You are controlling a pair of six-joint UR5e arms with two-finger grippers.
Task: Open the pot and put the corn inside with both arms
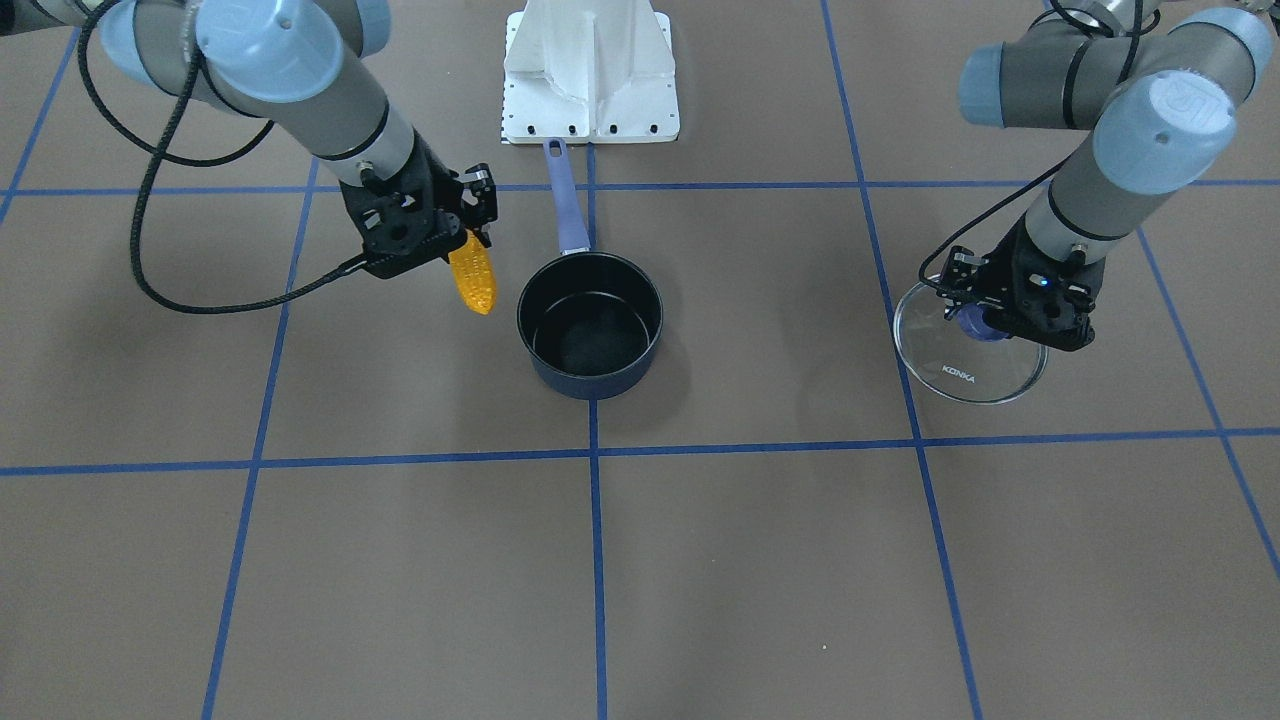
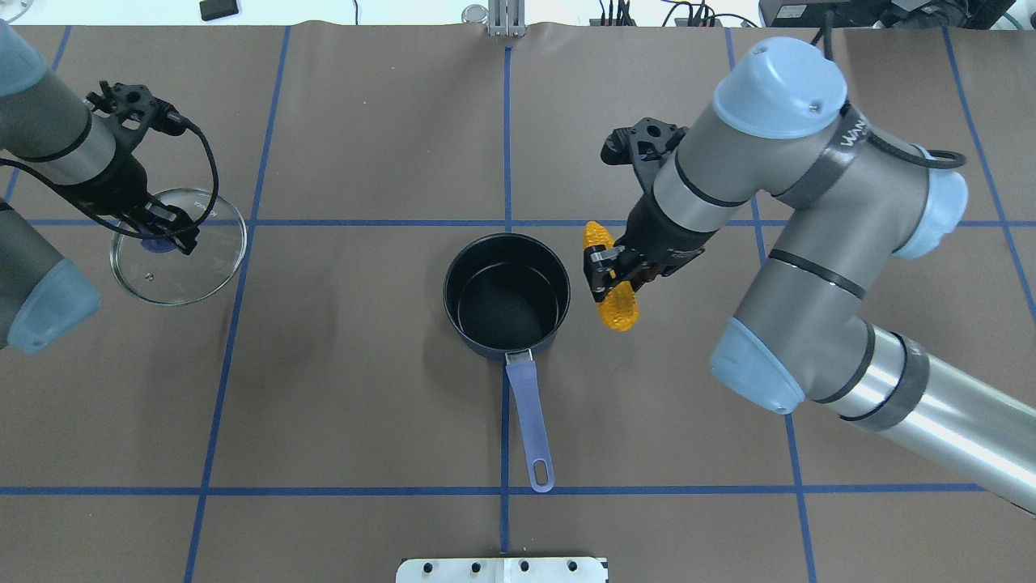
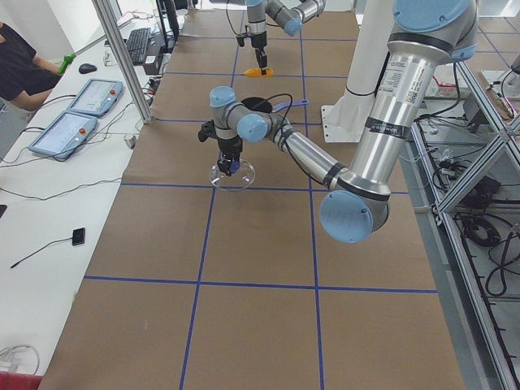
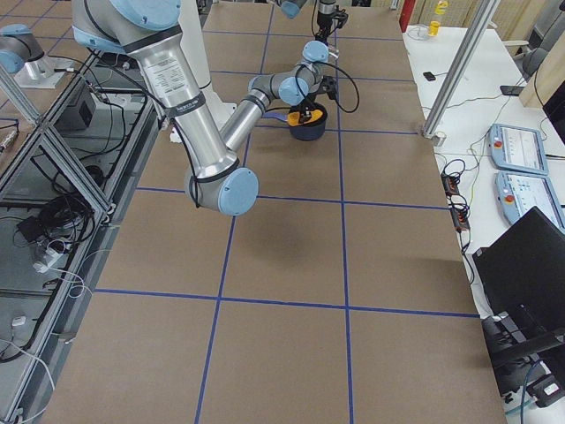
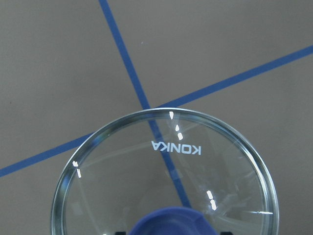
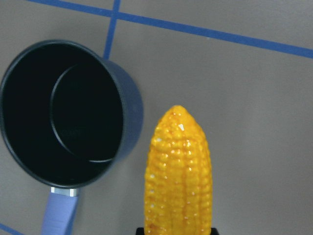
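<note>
A brown table [image 2: 364, 364] marked into squares by blue tape lines [image 1: 598, 560] fills the scene, and the pot [image 1: 595, 384] stands upright near its middle, open, its black inside bare. The pot's long purple-blue handle [image 2: 528, 421] points straight back toward the white base mount [image 1: 592, 80]. Just beside the pot, on the robot's right of it, the right gripper [image 2: 613, 278] is closed around the corn [image 1: 474, 278] and holds it in the air. The cob is near the rim but not over the opening, and its tapered tip sticks out past the fingers. Well apart from the pot, on the robot's left of it, the left gripper [image 2: 164, 236] is clamped on the purple knob [image 5: 171, 223] of the glass lid [image 1: 965, 372]. The lid is knob up, well above the table. Its rim does not touch the surface.
</note>
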